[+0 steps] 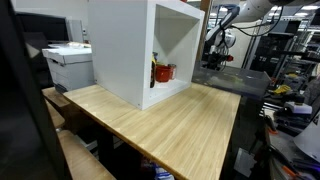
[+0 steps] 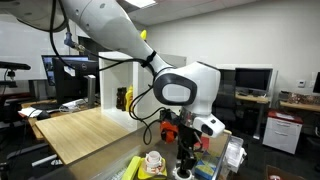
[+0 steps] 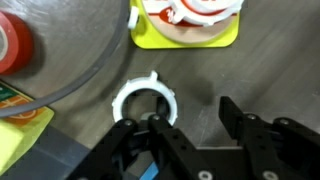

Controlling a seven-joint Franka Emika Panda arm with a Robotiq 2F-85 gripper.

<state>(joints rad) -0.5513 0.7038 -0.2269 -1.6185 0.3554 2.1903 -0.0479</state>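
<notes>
In the wrist view my gripper (image 3: 190, 125) is open, its black fingers low over a grey surface. A white plastic ring (image 3: 147, 100) lies flat just ahead of the left finger, whose tip sits at or inside the ring's near edge; I cannot tell whether it touches. The right finger is over bare surface. Ahead lies a yellow square pad (image 3: 225, 40) with a white and red object (image 3: 190, 12) on it. In an exterior view the gripper (image 2: 185, 160) points down beside a white cup-like item (image 2: 153, 160). In an exterior view the arm (image 1: 215, 50) is just beyond the table.
A red tape roll (image 3: 12, 45) and a hanging loop of the robot's cable are left of the ring. A yellow item (image 3: 20, 130) is at the lower left. A white open cabinet (image 1: 130, 45) holding red items (image 1: 163, 72) stands on a wooden table (image 1: 170, 125). A pale box (image 1: 68, 62) stands beyond.
</notes>
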